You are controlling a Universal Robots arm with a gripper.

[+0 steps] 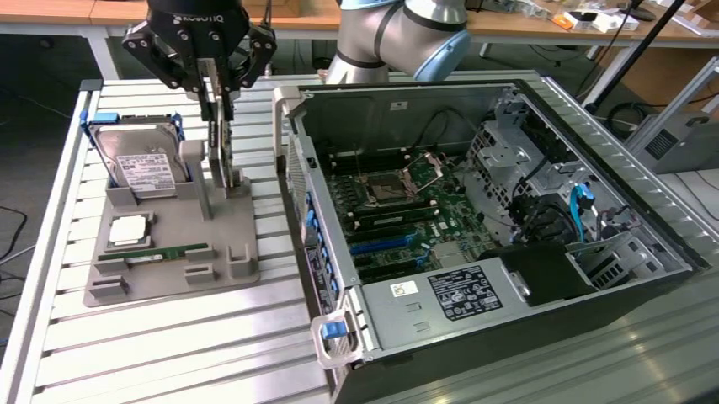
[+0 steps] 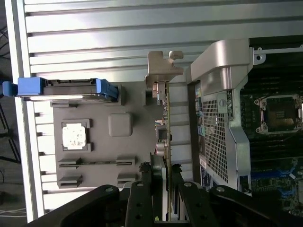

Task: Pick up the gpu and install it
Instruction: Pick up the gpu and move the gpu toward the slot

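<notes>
On the slatted aluminium table (image 1: 168, 353), a grey moulded holder (image 1: 168, 282) carries the thin, dark, silver-edged gpu (image 1: 228, 156) upright. The black gripper (image 1: 218, 88) is clenched on its top edge.

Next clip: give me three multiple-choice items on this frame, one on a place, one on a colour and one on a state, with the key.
1. Where is the gpu?
A. in the gray holder beside the case
B. seated in a slot inside the case
C. lifted up in the air

2. What colour are the hard drive's side rails?
A. red
B. blue
C. yellow

3. How is the case?
A. closed on all sides
B. open, with the motherboard showing
C. upside down

Key:
1. A: the gpu stands on edge in the holder, with the tool gripping its top edge.
2. B: both rails on the drive are blue.
3. B: the case has its side off, so the board shows inside.
</notes>
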